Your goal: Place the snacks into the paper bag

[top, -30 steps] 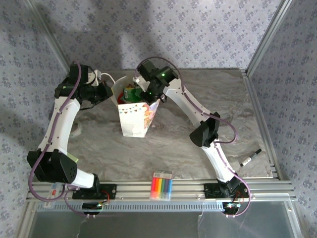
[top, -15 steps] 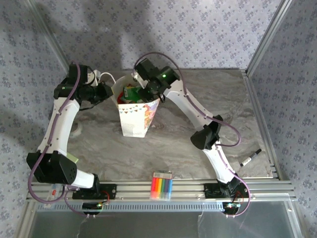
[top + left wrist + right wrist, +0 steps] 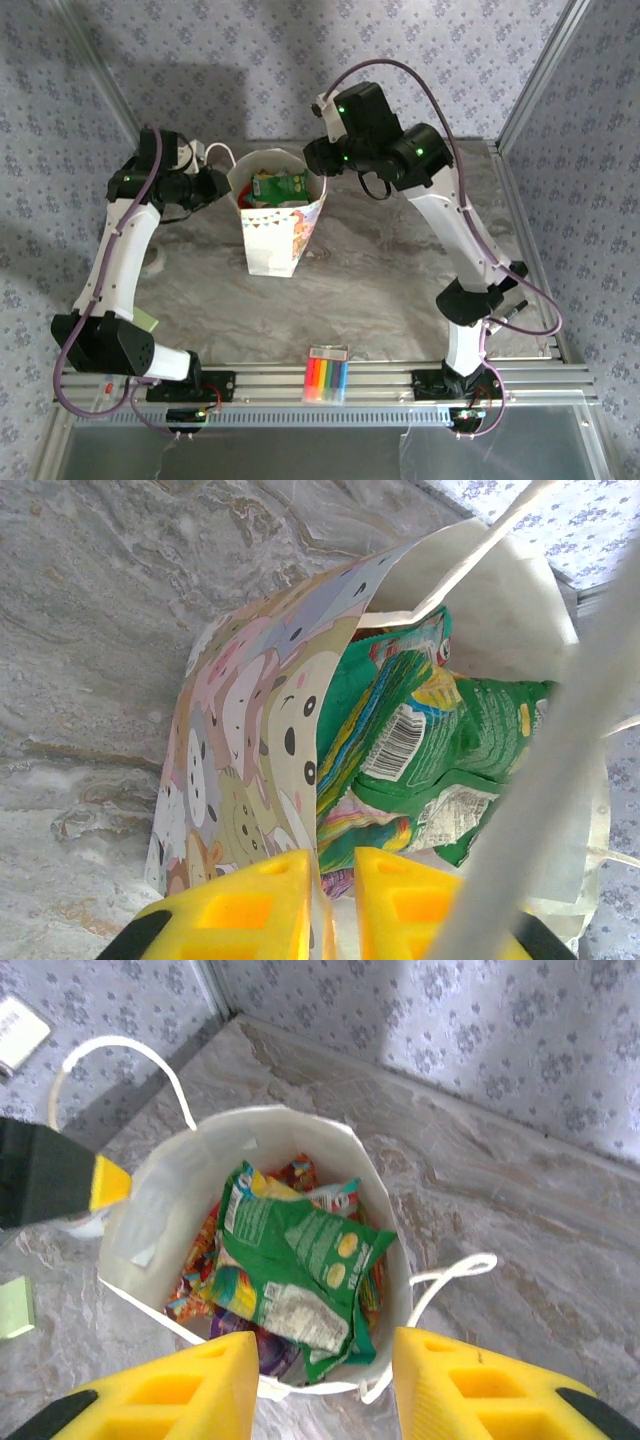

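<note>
The bag stands upright on the surface with the snacks inside, a green packet on top. The left fingers stand apart on either side of the bag's side wall at its rim. The right fingers hang above the bag's mouth, spread apart and empty.

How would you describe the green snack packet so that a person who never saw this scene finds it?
On the marble-patterned table stands a white paper bag, its rim between the parted left fingers. Inside, on top of the pile, lies the green packet: bright green with a barcode, above an orange packet and a purple packet.
</note>
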